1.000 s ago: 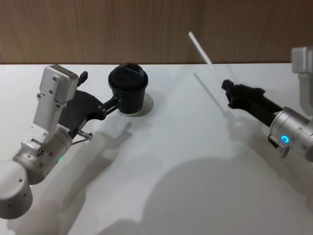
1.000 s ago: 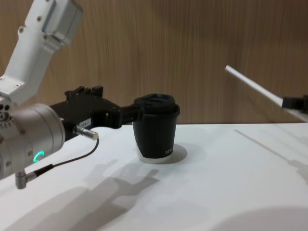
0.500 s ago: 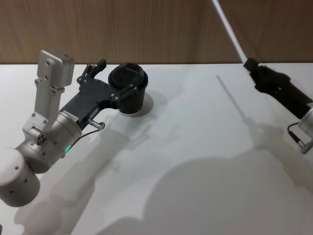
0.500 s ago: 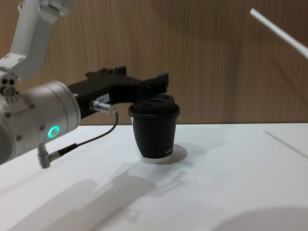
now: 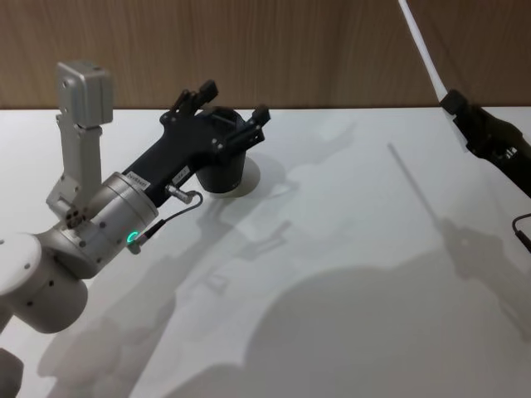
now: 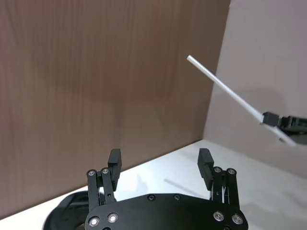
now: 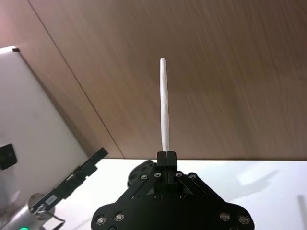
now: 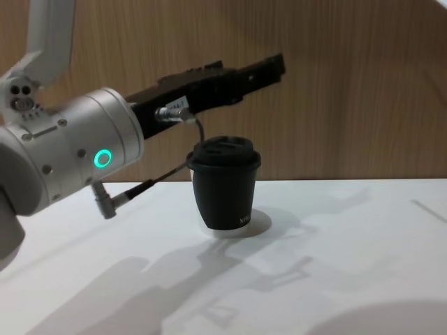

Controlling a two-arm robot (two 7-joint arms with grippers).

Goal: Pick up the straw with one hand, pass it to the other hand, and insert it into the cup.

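Observation:
The long white straw [image 5: 423, 50] is held up in the air at the far right, slanting up and left, with my right gripper [image 5: 455, 101] shut on its lower end. In the right wrist view the straw [image 7: 164, 105] rises straight out of the shut gripper [image 7: 166, 155]. The black lidded cup [image 5: 224, 172] stands upright on the table at the back left. My left gripper [image 5: 232, 101] hovers open just above the cup [image 8: 225, 185], fingers spread and empty. From the left wrist the straw [image 6: 230, 93] shows well beyond the open left gripper [image 6: 159, 160].
A white table [image 5: 332, 249] stretches between both arms. The wooden wall [image 5: 249, 50] runs along its far edge, right behind the cup. My left arm's silver wrist [image 8: 77, 157] looms large at the chest view's left.
My left gripper rose from beside the cup to above its lid, reaching further right. The right gripper lifted the straw higher and further right.

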